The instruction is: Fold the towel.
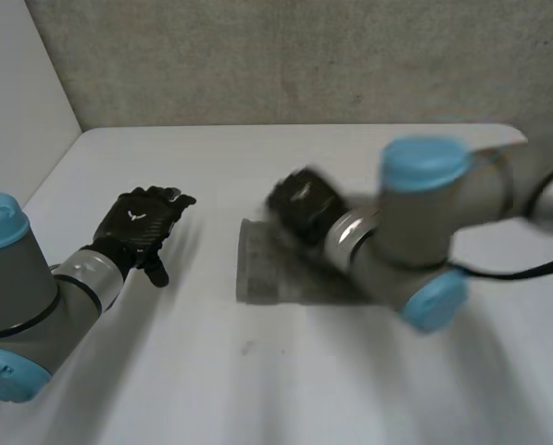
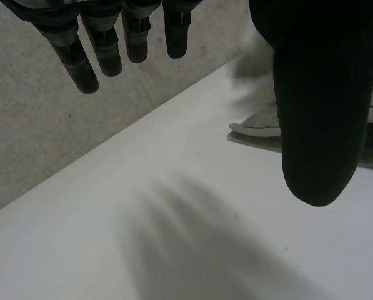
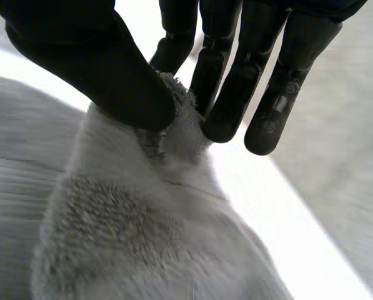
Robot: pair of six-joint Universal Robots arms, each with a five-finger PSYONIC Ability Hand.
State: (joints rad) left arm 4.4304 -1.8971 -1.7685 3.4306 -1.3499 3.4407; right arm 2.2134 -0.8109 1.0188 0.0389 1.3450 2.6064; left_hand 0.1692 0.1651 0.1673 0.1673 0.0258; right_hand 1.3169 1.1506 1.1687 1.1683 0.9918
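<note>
On the white table the grey towel lies near the middle, a raised fold pinched between the right hand's thumb and fingers (its wrist view shows this grip, which the head view hides), while the left hand hangs straight-fingered, holding nothing, well apart.

White table, rounded far-right corner. Lying on it: grey towel, near the middle, mostly flat against the tabletop, one end bunched and raised off the surface
</note>
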